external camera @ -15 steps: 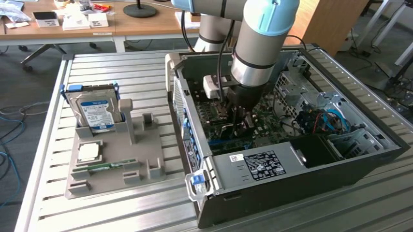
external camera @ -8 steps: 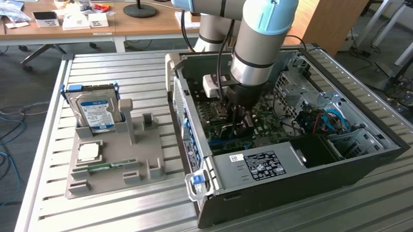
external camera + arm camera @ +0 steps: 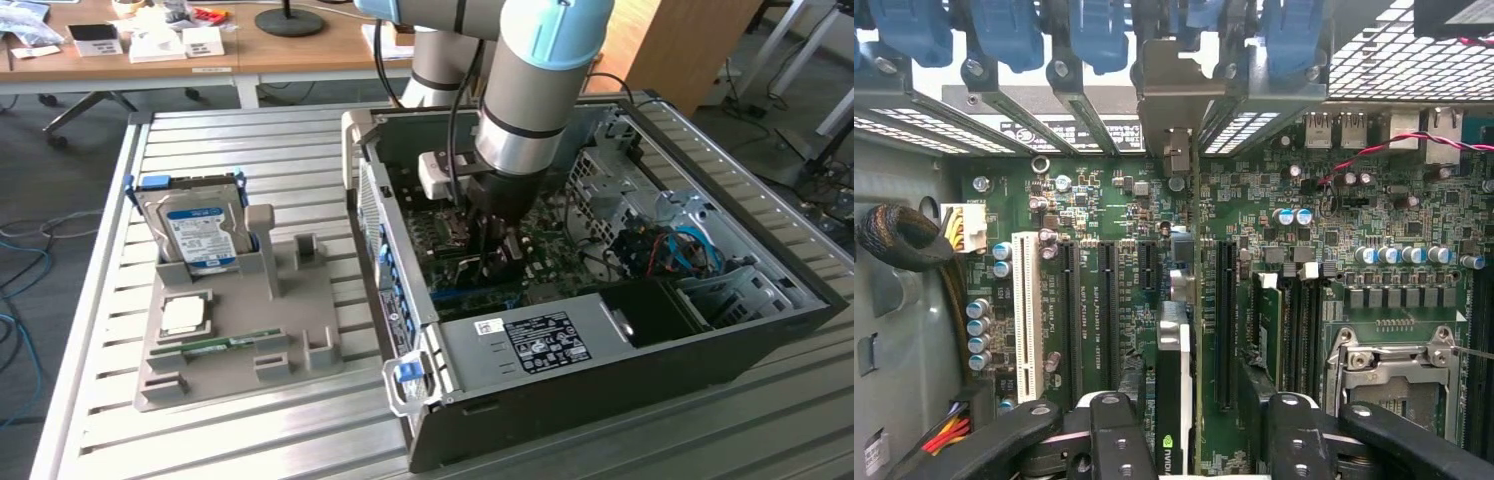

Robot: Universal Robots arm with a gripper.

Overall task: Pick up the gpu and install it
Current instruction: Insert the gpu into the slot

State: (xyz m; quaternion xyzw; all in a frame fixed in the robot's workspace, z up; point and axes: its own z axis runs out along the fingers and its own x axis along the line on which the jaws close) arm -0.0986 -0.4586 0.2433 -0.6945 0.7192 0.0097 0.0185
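The thin green-and-dark gpu card with its silvery end bracket [image 3: 1176, 400] stands on edge between the jaws [image 3: 1194, 440], over a slot of the green motherboard [image 3: 1324, 200]; the jaws stand wide, seemingly not clamping it; installation looks nearly done; a clean upward retreat seems called for.

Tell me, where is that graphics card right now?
The gpu stands on edge inside the computer case, between the gripper fingers, over the motherboard slots.

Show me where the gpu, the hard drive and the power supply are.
gpu [image 3: 1174, 400]: wrist view, its top edge.
hard drive [image 3: 198, 232]: exterior view, its label.
power supply [image 3: 534, 342]: exterior view, its label.
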